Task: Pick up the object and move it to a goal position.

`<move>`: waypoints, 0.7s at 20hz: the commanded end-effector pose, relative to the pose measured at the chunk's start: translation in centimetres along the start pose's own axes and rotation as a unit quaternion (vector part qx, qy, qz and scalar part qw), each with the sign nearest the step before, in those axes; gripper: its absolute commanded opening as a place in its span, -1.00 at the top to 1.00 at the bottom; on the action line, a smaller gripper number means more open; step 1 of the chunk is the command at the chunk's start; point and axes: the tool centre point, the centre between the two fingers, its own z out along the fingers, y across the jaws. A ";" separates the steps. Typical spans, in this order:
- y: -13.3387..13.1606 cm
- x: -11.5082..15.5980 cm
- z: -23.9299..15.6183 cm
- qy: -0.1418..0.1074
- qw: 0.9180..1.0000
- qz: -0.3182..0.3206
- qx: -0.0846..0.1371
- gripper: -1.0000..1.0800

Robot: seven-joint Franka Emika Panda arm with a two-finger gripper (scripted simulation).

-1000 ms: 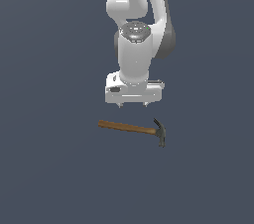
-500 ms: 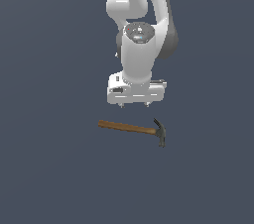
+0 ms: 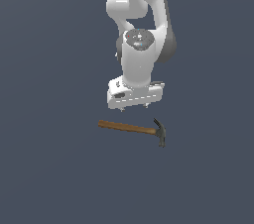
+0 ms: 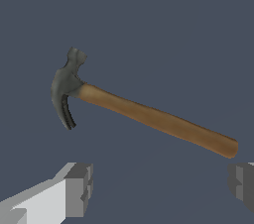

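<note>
Brown wood and dark grey metal make up the hammer (image 3: 134,130), which lies flat on the plain grey floor (image 3: 49,168), handle pointing toward the exterior view's left and clawed head toward its right. The gripper (image 3: 135,107) hangs above the handle, apart from it, fingers (image 4: 78,188) spread wide with nothing between them. The step in hand looks like the descent to grasp. To do it well, I would centre the fingers across the slim handle, close to the heavy head so the hammer will not tip when lifted, go straight down, and close only once both pads flank the wood.
</note>
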 end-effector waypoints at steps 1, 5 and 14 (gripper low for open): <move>0.1 0.0 0.6 -0.001 1.000 -0.027 -0.001 -0.92; 0.1 0.1 1.7 -0.002 0.997 -0.081 -0.003 -0.92; 0.2 0.1 4.4 -0.005 0.978 -0.208 -0.004 -0.92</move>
